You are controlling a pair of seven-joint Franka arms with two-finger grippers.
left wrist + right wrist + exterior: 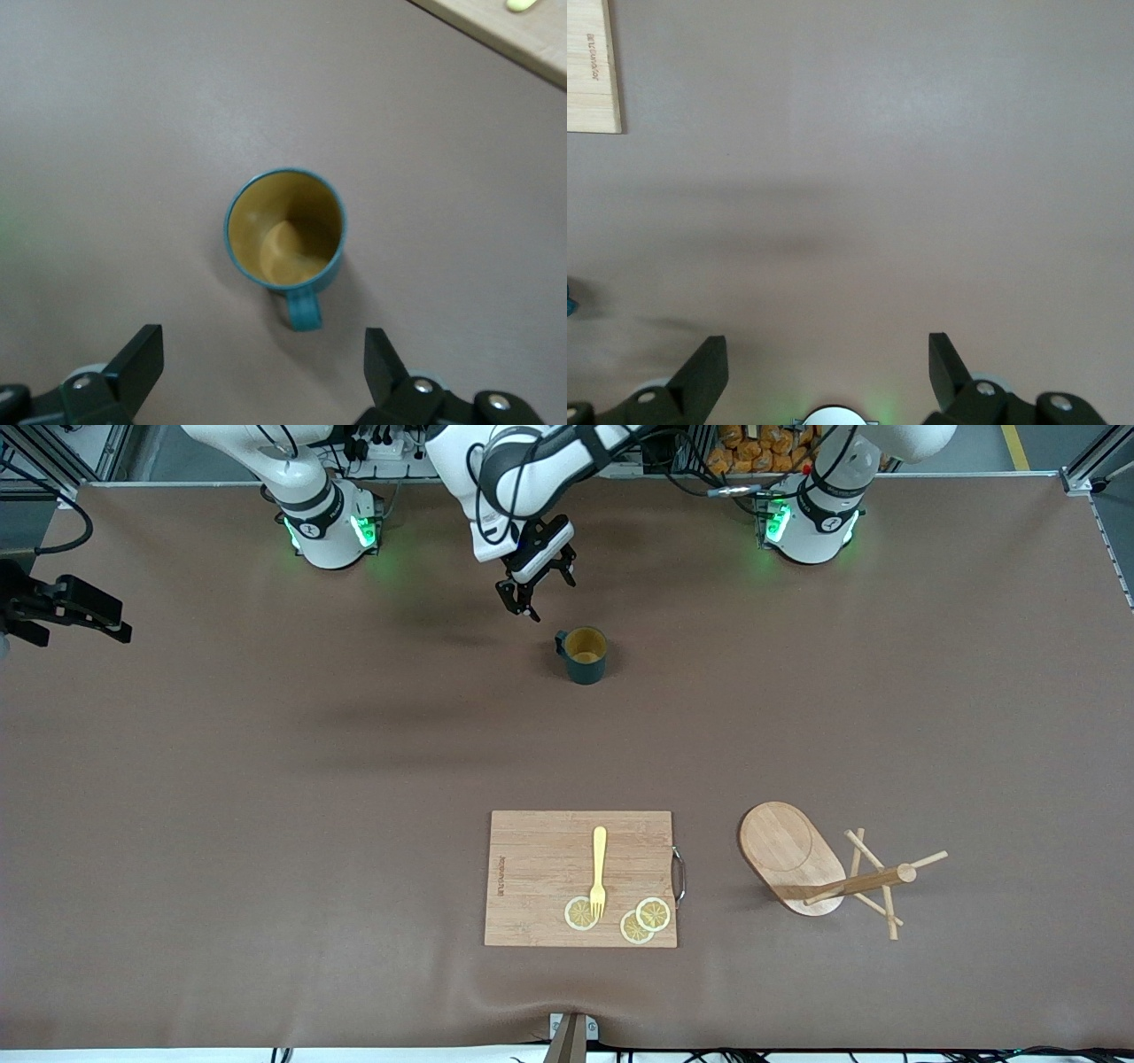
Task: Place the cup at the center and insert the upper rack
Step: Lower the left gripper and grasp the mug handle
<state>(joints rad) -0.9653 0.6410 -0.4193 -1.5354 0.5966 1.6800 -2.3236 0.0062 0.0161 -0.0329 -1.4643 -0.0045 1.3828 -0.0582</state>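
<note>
Teal and ribbed, the small cup (583, 655) with its loop handle and yellowish-tan inside stands upright on the brown counter (266, 779), about midway between my two arms' bases and close to them. My left gripper (535, 593) hangs over the counter just beside it, jaws spread wide and holding nothing; from my left wrist the cup (285, 237) sits between the fingertips (137, 361) but below them, untouched. My right gripper (826, 372) waits over bare counter at the right arm's end, jaws spread wide as well. The light wooden mug tree (828, 872), my upper rack, stands upright nearer the front camera, toward the left arm's end. Beside it lies a rectangular wooden cutting board (540, 850) bearing a yellow fork (599, 868) and three lemon slices (636, 921).
</note>
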